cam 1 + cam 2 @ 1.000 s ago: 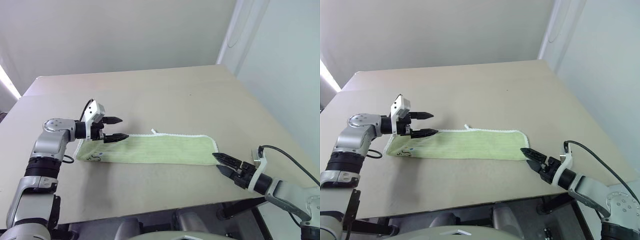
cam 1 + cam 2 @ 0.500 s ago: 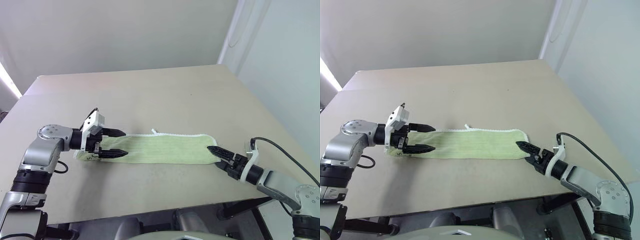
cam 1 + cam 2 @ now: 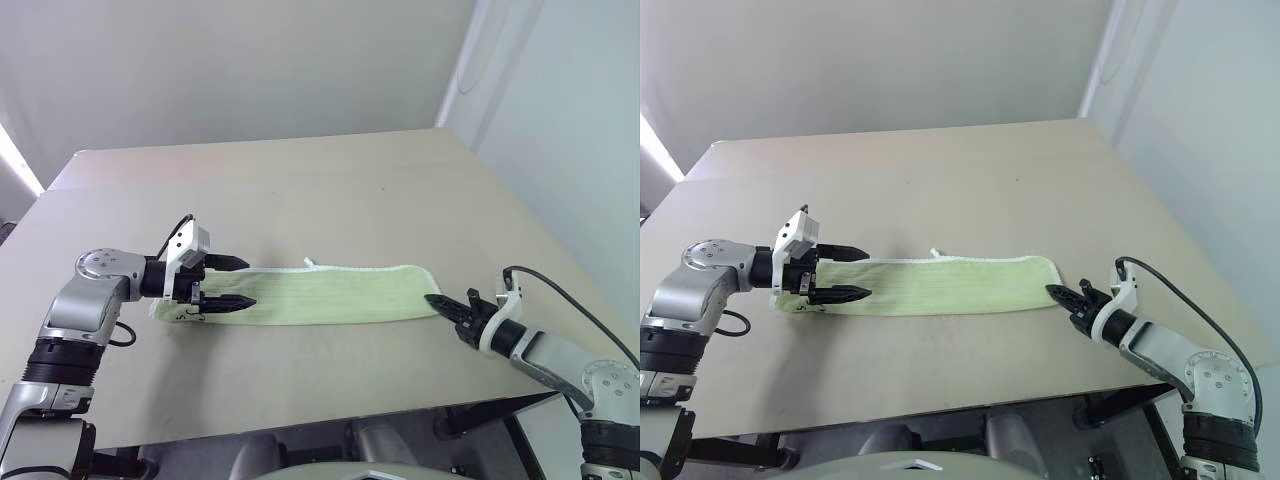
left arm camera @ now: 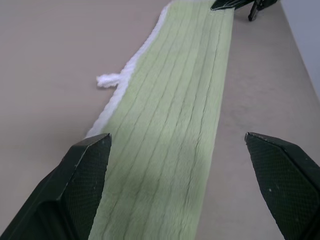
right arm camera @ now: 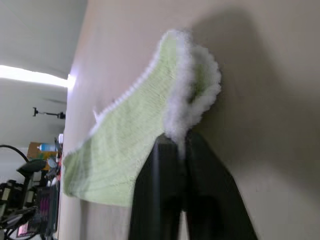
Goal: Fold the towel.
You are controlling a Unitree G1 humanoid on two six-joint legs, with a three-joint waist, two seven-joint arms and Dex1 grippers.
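The towel (image 3: pixel 320 296) lies flat as a long narrow strip on the table (image 3: pixel 330 190), its long axis running side to side across your view, nearer the table's front edge than its back. At the towel's left end your left gripper (image 3: pixel 232 283) hovers with fingers spread wide, one over each long edge. At the towel's right end your right gripper (image 3: pixel 437 301) has its fingers pressed together, clamped on the white scalloped corner. The left gripper hides part of the towel's left end.
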